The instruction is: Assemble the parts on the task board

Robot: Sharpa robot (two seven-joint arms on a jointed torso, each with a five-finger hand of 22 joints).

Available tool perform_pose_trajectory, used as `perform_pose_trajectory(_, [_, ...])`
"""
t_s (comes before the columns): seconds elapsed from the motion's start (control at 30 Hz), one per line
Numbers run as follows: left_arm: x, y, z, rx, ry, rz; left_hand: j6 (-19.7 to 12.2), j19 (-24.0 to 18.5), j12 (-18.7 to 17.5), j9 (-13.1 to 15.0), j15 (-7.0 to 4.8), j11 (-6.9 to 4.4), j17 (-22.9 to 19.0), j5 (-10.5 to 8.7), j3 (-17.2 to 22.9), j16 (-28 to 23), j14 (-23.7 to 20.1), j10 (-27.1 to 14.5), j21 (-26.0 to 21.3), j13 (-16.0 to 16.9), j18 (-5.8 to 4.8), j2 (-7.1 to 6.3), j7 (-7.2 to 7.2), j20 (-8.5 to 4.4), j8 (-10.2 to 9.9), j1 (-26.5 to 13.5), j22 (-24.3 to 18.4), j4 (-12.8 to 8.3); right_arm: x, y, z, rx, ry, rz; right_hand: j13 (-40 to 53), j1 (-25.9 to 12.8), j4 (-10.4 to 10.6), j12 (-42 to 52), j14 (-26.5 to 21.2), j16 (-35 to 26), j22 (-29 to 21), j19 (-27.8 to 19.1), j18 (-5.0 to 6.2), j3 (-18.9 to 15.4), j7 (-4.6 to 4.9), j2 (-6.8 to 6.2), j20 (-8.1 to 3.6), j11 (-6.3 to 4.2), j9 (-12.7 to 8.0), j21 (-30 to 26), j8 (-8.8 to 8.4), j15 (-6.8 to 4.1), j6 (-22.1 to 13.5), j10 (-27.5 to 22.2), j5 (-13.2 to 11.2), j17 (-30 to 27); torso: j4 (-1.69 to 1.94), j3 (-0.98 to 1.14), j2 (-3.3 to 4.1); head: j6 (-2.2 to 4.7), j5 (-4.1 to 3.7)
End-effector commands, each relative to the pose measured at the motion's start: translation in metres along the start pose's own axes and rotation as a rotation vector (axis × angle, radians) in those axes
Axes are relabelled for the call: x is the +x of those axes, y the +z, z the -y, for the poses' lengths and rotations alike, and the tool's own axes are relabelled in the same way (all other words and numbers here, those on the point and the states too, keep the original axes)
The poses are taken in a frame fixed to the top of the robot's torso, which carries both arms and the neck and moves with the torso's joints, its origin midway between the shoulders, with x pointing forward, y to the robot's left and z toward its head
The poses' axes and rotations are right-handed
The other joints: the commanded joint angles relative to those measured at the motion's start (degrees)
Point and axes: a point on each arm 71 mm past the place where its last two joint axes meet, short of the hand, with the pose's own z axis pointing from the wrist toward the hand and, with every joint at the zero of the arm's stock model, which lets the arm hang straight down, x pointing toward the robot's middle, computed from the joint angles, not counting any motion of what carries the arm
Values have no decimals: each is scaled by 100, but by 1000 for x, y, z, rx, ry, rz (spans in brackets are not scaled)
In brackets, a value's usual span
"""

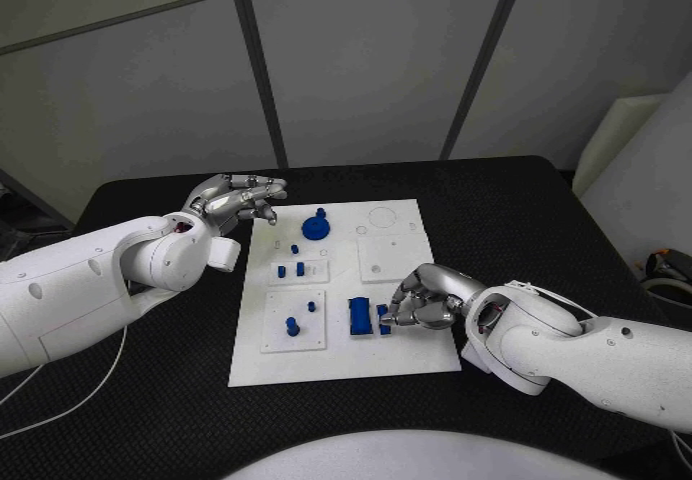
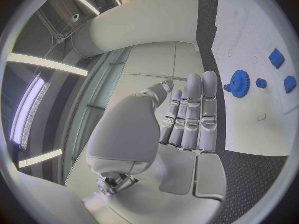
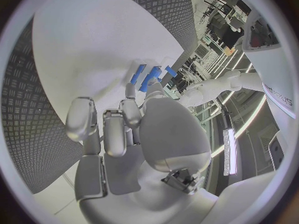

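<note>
Plastic parts in glossy blue are sitting on the flat white task board [image 1: 339, 365], itself lying on the black textured table [image 1: 490, 190]. Toothed, round blue gear [image 1: 316, 226] is resting near the board's far edge, a rectangular blue block [image 1: 359, 316] nearer. Right hand [image 1: 420, 299], silver and smooth, is curling its fingers beside that block; whether it is gripping anything I cannot tell. Left hand [image 1: 240, 196] is hovering off the board's far left corner, fingers straight, holding nothing
</note>
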Motion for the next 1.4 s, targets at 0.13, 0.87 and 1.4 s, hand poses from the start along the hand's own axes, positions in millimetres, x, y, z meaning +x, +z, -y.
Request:
perform_pose_trajectory(0.13, [2,2,1,26,-15,-1,-64,-106,56,-3,47,-3,-38,-18,-129,-22,-131,-58,-87,-8,-111,-3,6,4,50,-77,-33,35,-22,10,8,-140,341,46,-916,190,-52,-1195,26,-877,-1024,-772,300,-83,231,-47,162,206,-160,-1087,-368,209,-510,-702,123,-701,-8,-84,-136,95,-15])
perform_pose_trajectory(0.87, [2,29,-22,181,-85,231,-22,-2516,-1612,-24,717,313,-1567,-8,-1057,-3819,-1517,140,-2852,-84,-110,116,-237,808,-463,-44,-2300,479,-94,118,66,-167,822,335,-6294,1139,-545,-5721,-2405,-7838,-5129,-2696,612,116,717,489,1183,935,-1404,-6206,-1228,1200,-616,-1936,-283,-6301,-20,-134,-520,814,157])
perform_pose_trajectory(1.4, [31,18,-28,135,-20,226,-2918,-4544,-2418,-393,200,-279,-1929,-884,-1827,-4713,-4217,-2909,-3518,-441,-656,662,-761,-92,-1132,-4325,-3877,40,-89,104,50,-134,834,415,-7167,-3693,-1185,-6246,-5689,-8220,-6355,-5356,93,690,98,63,419,444,-2422,-6875,-1586,427,-3545,-5208,-941,-7072,246,-15,-591,1118,153])
